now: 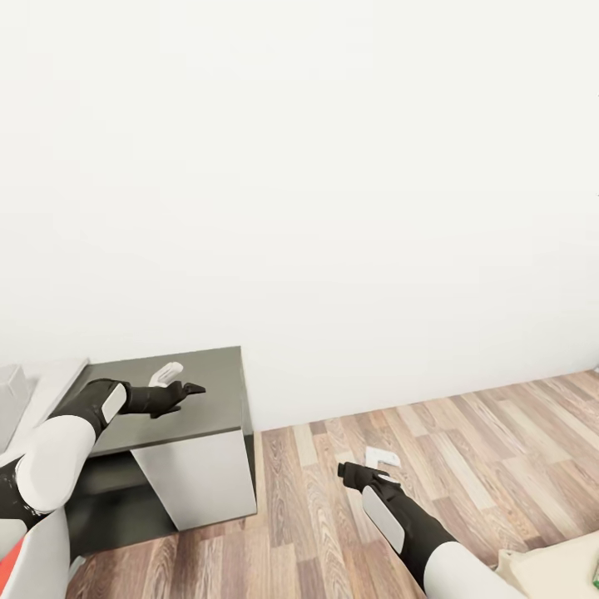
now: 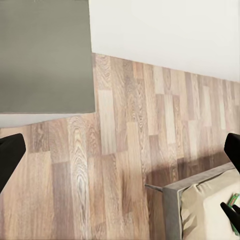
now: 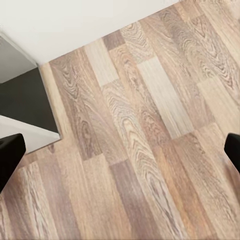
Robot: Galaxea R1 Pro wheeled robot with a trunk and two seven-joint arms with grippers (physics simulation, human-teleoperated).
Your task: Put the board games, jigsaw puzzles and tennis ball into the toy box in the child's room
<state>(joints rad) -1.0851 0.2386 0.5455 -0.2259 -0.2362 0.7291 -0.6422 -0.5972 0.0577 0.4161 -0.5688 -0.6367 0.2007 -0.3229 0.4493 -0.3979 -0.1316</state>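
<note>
Both your claws, left claw [image 1: 187,391] and right claw [image 1: 353,472], hang wide and empty: you're in transit, bed [image 2: 210,205] corner at lower right, wall ahead.

Plain white wall [image 1: 333,166], wood-plank floor [image 1: 466,449], dark grey unit [image 1: 200,408] — white side panel

Beige bed [image 2: 207,207] corner, green-edged box [image 2: 234,206] atop.
</note>
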